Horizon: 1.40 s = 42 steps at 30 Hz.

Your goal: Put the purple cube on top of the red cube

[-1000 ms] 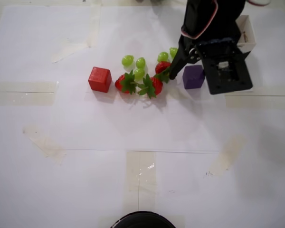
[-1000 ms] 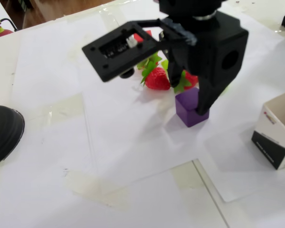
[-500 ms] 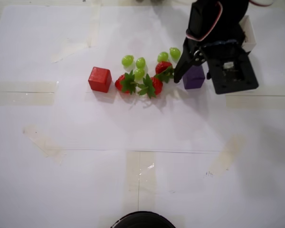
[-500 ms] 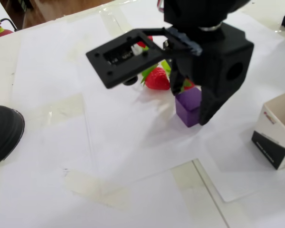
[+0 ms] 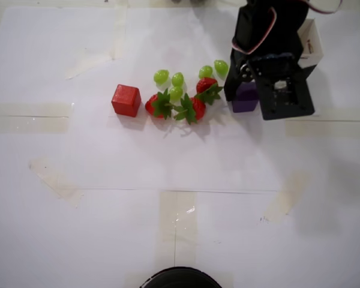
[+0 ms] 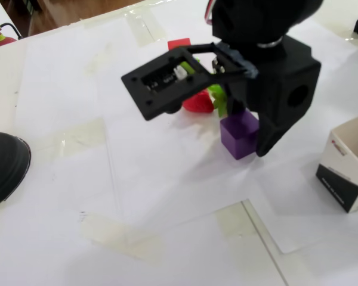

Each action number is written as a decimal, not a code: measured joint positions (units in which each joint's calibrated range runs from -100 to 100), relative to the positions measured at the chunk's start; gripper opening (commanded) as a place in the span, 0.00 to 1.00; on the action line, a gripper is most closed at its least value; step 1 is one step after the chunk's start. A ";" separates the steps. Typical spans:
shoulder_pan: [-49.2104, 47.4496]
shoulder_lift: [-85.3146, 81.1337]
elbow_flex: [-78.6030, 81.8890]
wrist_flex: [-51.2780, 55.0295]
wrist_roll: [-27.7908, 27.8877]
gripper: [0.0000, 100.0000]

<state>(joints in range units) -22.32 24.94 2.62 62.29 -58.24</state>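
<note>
Purple matte cube (image 5: 245,99) sits right of the surface's (image 5: 78,228) centre, our fingers (image 6: 246,125) straddling it; we cannot tell if they have clenched. We should squeeze squarely, lift clear over the strawberries (image 5: 179,107), toward the red matte cube (image 5: 126,100).

Overhead top-down; fixed view close, oblique.

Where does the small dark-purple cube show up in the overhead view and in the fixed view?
Overhead view: the small matte dark-purple cube sits right of centre in the upper half, partly under the black gripper.
Fixed view: it stands right of centre, between the gripper's fingers.
Shared landmark: the red plastic strawberries with green leaves, beside the cube in both.
</note>
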 measured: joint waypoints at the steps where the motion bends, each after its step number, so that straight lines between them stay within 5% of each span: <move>1: 0.00 0.00 0.27 -0.24 -0.10 0.15; 15: -0.30 -1.09 0.81 -1.03 0.63 0.08; 33: 9.14 -6.36 -25.88 33.91 7.67 0.08; 42: 17.90 -9.45 -32.49 36.68 11.62 0.08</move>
<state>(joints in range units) -4.42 15.49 -29.86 98.97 -46.62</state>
